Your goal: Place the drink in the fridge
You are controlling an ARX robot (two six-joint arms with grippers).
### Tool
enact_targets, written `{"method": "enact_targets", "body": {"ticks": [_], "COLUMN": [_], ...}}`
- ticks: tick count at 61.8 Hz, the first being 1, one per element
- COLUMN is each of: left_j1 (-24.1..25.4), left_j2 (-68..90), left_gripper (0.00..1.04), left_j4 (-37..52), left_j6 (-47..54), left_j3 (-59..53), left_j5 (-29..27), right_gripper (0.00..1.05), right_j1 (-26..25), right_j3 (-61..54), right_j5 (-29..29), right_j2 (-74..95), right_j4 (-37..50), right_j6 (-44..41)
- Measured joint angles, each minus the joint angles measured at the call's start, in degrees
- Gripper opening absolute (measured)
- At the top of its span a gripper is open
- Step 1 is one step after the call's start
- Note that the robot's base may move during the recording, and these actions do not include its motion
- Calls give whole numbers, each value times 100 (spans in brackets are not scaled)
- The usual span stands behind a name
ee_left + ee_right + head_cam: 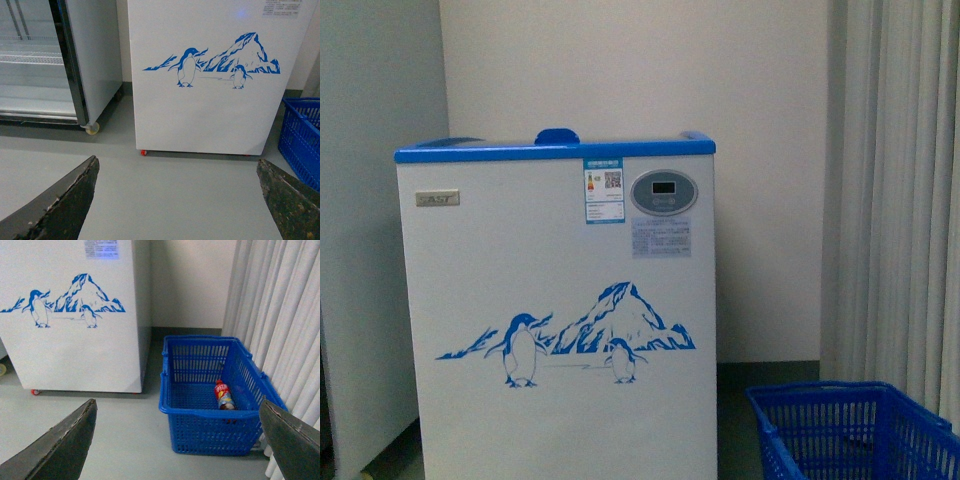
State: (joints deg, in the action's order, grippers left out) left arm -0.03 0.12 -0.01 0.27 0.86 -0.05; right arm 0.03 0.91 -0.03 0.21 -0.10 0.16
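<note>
The fridge (555,330) is seen upright against the wall (620,60), with its penguin decal (570,340) turned to the front camera. The drink (223,396) is laid on its side on the bottom of a blue basket (200,437), with the red cap turned away from the right pincer (177,402). The basket is set on the floor (100,410) just beside the fridge, on its right, close to a curtain (905,200). The right pincer is spread wide and nothing is held in it. The left pincer (176,161) is likewise opened wide and empty, and is pointed at the fridge front. A glass-door cabinet (30,60) is seen left of the fridge.
</note>
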Motion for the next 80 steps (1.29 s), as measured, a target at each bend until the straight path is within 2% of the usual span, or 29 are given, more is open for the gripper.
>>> {"method": "enact_targets", "body": {"ticks": [80], "left_j1": [0], "left_j2": [0], "left_gripper": [97], "left_j4": [0], "left_j6": [-11], "left_j3": [0], "left_j5": [4], "right_gripper": [97], "right_j1": [0], "right_j3": [0], "right_j5": [0], "right_j2": [-2], "right_j4": [0], "right_j6": [0]}}
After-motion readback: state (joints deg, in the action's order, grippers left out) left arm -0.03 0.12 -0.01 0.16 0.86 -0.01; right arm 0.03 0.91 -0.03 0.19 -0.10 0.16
